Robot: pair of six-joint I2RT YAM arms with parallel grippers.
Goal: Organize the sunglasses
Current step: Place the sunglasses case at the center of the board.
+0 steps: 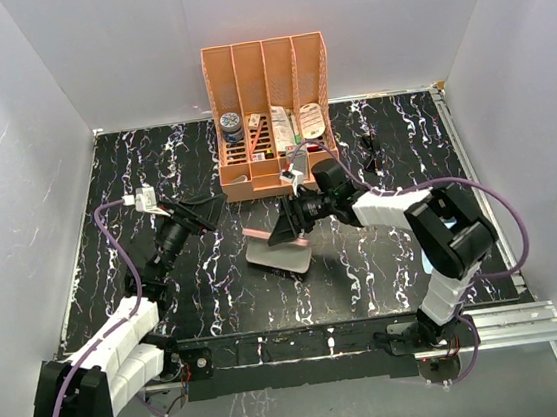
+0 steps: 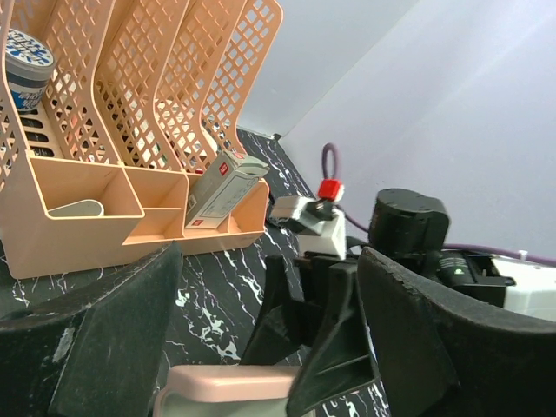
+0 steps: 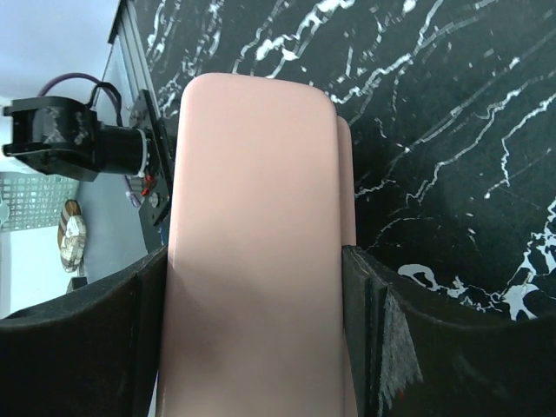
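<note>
The sunglasses [image 1: 370, 148] lie small and black on the table at the back right, apart from both grippers. Near the table's middle sits the pink glasses case [image 1: 278, 256], its pink lid [image 1: 261, 234] raised over a grey inside. My right gripper [image 1: 287, 226] is shut on that lid; the right wrist view shows the pink lid [image 3: 256, 217] filling the gap between the pads [image 3: 378, 330]. My left gripper [image 1: 203, 210] stands open to the left of the case with nothing between its fingers [image 2: 87, 347]. In the left wrist view the case [image 2: 230, 387] lies just ahead.
An orange slotted organizer [image 1: 265, 69] stands at the back centre, holding a tin, packets and small boxes. White walls close in the table on three sides. The organizer's front trays [image 2: 78, 217] are to the right of the left gripper.
</note>
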